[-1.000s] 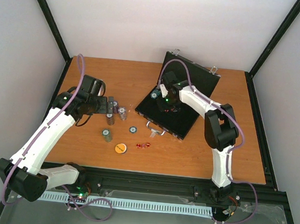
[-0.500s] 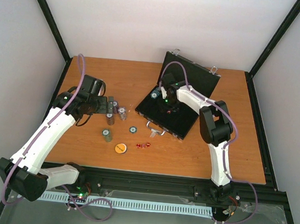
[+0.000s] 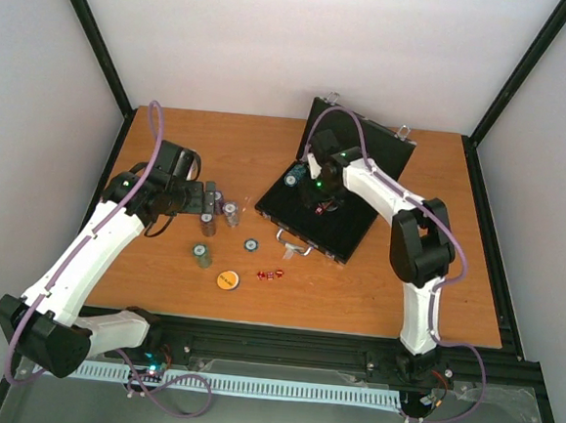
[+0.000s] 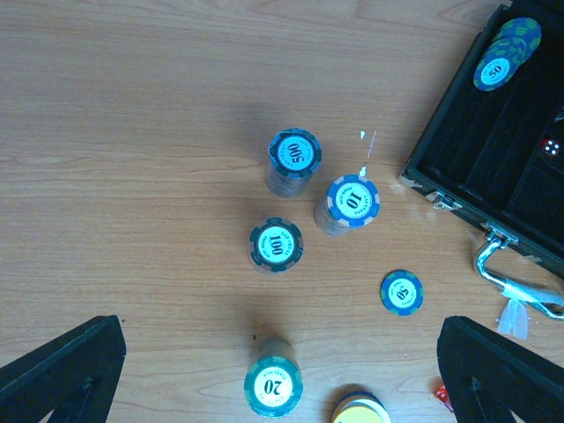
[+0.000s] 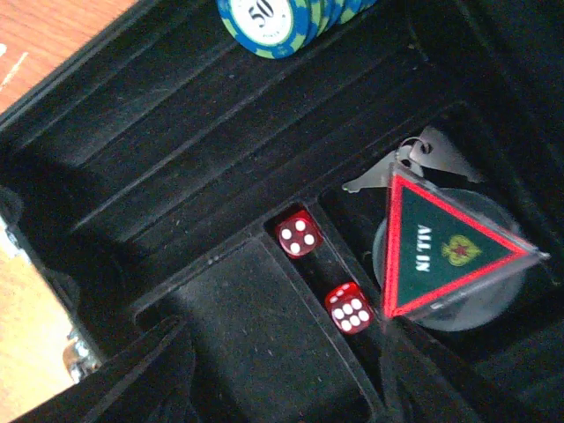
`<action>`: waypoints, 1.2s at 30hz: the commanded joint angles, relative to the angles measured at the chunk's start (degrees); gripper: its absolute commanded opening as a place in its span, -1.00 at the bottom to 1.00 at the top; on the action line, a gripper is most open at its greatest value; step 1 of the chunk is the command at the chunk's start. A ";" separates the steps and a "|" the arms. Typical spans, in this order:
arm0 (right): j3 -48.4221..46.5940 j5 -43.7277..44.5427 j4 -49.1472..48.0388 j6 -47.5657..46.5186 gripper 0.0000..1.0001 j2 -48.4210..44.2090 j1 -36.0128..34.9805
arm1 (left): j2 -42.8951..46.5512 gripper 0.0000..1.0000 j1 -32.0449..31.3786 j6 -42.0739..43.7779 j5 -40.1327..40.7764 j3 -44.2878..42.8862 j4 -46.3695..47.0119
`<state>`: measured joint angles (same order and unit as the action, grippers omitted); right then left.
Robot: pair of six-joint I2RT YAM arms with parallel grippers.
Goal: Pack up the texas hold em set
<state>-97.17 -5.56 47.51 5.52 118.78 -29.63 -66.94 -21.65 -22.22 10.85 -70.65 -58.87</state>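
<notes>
Texas hold em set's ribbed black case (image 5: 176,159) holds 2 glossy red dice (image 5: 298,233); right pincer (image 5: 275,379) parted, empty.

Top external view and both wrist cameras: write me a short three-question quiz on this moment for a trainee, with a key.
1. True or false: the case is shut.
2. How many red dice lie in the case's narrow slot, seen from the right wrist? A one, B two, C four.
3. Which gripper hangs open above the chip stacks standing on the table?

Key: 1 false, it lies open. 2 B. 3 the left gripper.
</notes>
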 commanded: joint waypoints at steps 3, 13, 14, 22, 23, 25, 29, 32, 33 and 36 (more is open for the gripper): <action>3.91 5.75 5.31 -0.22 0.38 -7.82 -5.74 | 0.26 1.00 0.14 0.88 -0.72 -1.42 0.64; 17.45 5.27 5.38 4.40 0.39 -14.25 -21.95 | 1.53 1.00 0.12 1.53 -2.12 -1.18 0.21; 18.81 4.76 4.95 5.05 0.38 -14.54 -22.82 | 1.61 1.00 0.16 1.56 -2.21 -1.01 0.31; 23.35 2.87 1.63 6.36 0.36 -12.80 -26.87 | 1.98 0.99 0.12 1.10 -2.95 -0.02 0.39; 23.57 2.67 1.02 6.41 0.36 -12.40 -26.88 | 1.99 0.99 0.12 1.01 -2.90 -0.01 0.42; 23.56 2.75 0.21 6.43 0.36 -11.51 -26.89 | 2.14 1.00 0.12 1.03 -2.73 -0.01 0.26; 22.50 4.28 -0.80 6.06 0.34 -8.53 -26.88 | 2.40 0.99 0.12 0.70 -2.17 0.08 -0.04; 21.71 5.38 -1.06 5.74 0.27 -6.46 -26.80 | 2.72 0.99 0.14 0.40 -1.84 0.14 -0.26; 21.61 5.45 -1.26 5.73 0.23 -6.00 -26.72 | 2.77 1.00 0.12 0.29 -1.68 0.21 -0.31; 21.53 5.45 -1.80 5.86 0.15 -5.14 -26.47 | 3.03 0.99 0.12 0.12 -1.22 0.40 -0.50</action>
<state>-74.91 -0.95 47.27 11.05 111.61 -56.14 -65.21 -21.65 -21.74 8.62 -70.48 -58.85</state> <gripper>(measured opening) 0.596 0.998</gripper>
